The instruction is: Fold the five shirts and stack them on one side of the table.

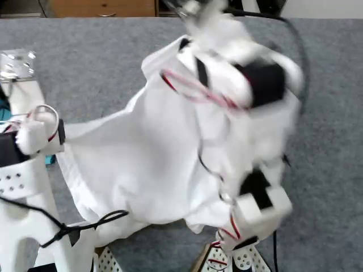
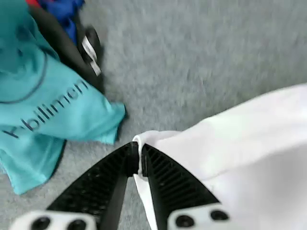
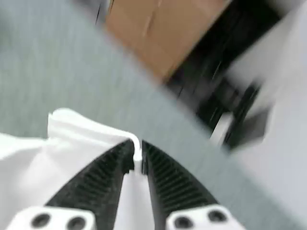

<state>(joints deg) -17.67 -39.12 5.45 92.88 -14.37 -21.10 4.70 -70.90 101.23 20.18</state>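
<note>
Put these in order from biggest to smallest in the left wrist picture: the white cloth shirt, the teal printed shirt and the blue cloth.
1. The white cloth shirt and the teal printed shirt: about alike, and both run past the picture's edge, so no ranking between them.
2. The blue cloth: clearly the smallest.

Dark lettering (image 2: 53, 106), on teal shirt (image 2: 33, 62)

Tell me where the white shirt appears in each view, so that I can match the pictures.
High view: the white shirt is stretched across the middle, over the grey table cover.
Left wrist view: one edge is clamped in the left gripper, beside a teal shirt.
Right wrist view: another edge is clamped in the right gripper.
Shared landmark: the grey table cover.
</note>
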